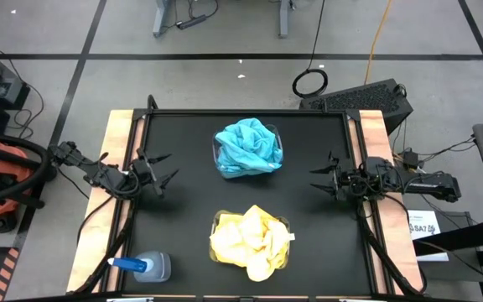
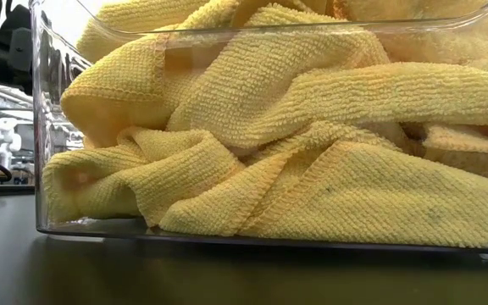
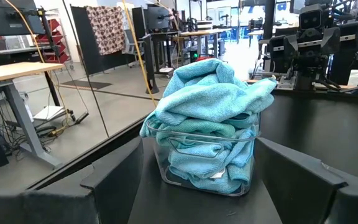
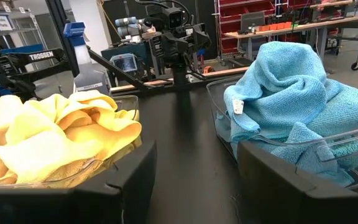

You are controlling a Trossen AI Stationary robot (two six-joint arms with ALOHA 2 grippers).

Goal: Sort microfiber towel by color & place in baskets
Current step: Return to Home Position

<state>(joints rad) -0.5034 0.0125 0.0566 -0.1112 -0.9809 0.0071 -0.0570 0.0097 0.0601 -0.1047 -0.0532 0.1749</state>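
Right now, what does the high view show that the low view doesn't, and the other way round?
Only the high view: the blue towels heaped in the top bin, the spray bottle by the table's left edge, and the left gripper and right gripper, both open and apart from the bins. Only the low view: the cloth's ribbed weave up close, plus a strip of room behind. Both: the yellow towels filling the bottom bin.

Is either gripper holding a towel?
No: in the high view the left gripper and the right gripper are both open and empty, apart from the blue towels and the yellow towels.
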